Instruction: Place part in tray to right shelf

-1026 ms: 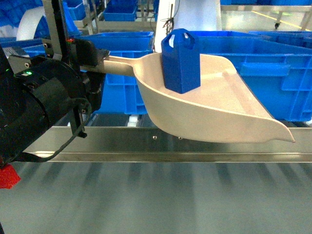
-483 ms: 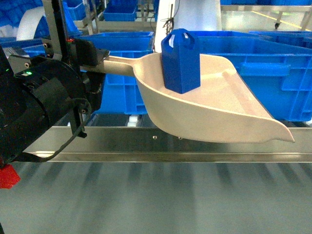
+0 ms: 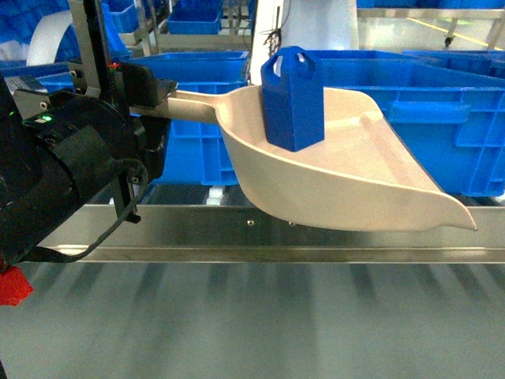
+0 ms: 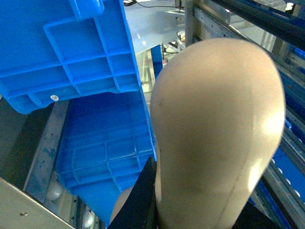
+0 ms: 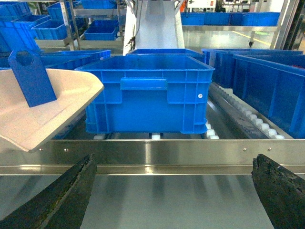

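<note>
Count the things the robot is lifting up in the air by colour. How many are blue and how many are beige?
Blue: 1, the block
Beige: 1, the scoop that the block stands in
Total: 2

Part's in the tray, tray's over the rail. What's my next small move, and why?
Probably carry the tray forward past the rail, toward the blue crate. The part stands upright in it, so keep the tray level.
</note>
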Tool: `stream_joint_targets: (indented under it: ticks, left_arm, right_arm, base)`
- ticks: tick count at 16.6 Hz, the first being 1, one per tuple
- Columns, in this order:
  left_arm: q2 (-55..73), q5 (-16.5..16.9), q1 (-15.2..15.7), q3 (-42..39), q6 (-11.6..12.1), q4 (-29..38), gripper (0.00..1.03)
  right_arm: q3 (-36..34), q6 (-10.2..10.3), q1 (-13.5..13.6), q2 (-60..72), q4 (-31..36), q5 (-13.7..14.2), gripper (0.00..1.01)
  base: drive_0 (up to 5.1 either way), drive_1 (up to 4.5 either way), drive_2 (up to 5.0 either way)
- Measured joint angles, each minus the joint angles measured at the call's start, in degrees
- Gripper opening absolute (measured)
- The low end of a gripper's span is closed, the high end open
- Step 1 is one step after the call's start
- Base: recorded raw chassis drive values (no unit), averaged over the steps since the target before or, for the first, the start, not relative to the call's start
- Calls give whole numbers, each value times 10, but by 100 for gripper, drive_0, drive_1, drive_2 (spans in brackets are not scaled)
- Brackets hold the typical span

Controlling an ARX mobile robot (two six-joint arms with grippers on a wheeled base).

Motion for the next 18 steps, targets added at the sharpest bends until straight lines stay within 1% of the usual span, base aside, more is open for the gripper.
stream_joint_targets:
  ticks: [18]
  left_arm:
    - [0, 0, 0, 0, 0, 0, 17]
  right_arm:
    - [0, 0, 0, 0, 0, 0, 98]
  base:
    - [0, 0, 0]
